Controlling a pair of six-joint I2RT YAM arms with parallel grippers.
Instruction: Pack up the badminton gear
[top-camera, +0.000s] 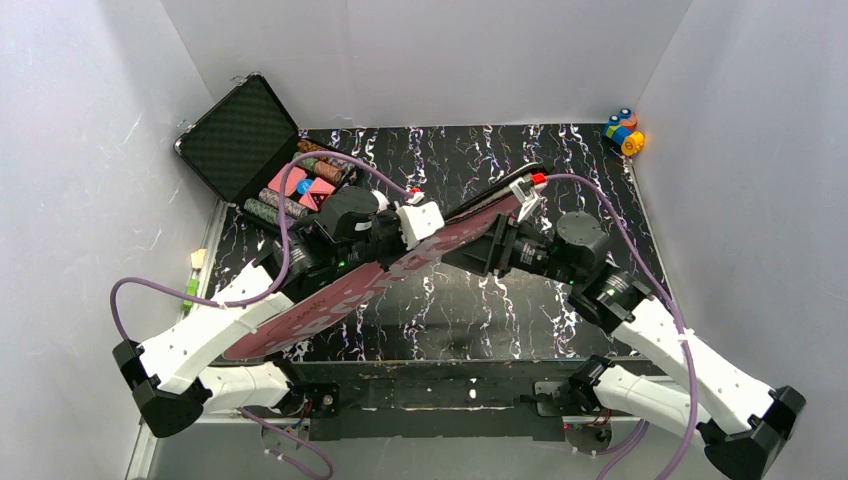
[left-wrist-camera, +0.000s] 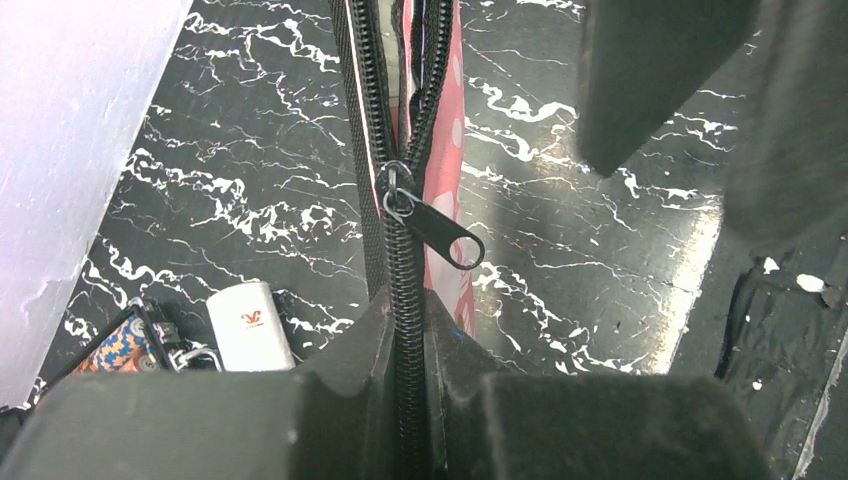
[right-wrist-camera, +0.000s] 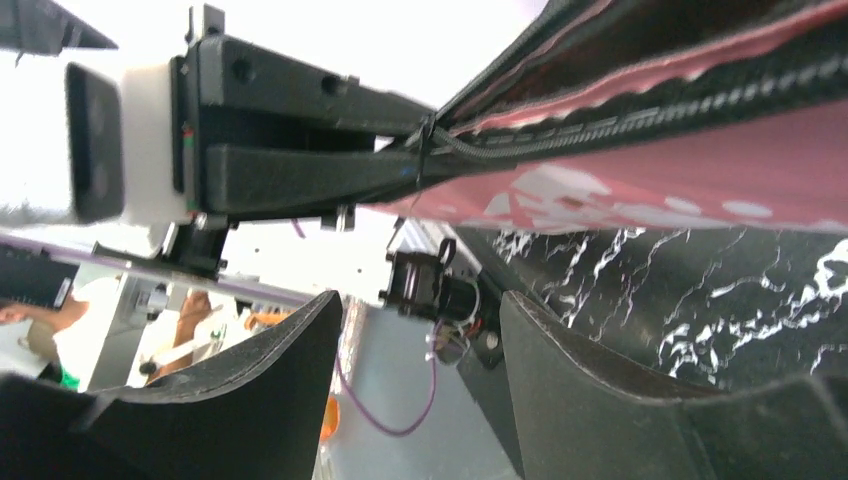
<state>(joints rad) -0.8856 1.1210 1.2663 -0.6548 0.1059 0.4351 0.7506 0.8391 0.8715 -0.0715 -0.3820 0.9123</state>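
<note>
So the pink bag (top-camera: 335, 305) is held up off the black marbled surface (top-camera: 560, 290), slanting from the front left toward the back middle. The left fingers (left-wrist-camera: 330, 385) are pressed together on its black zipper (left-wrist-camera: 400, 280), pinching it right next to the pull tab (left-wrist-camera: 440, 232), which sticks out to one side. The right fingers (right-wrist-camera: 270, 375) are spread wide with nothing between them, sitting just under the bag's edge, and the black case (top-camera: 240, 135) of poker chips (top-camera: 290, 205) lies open at the back left.
</note>
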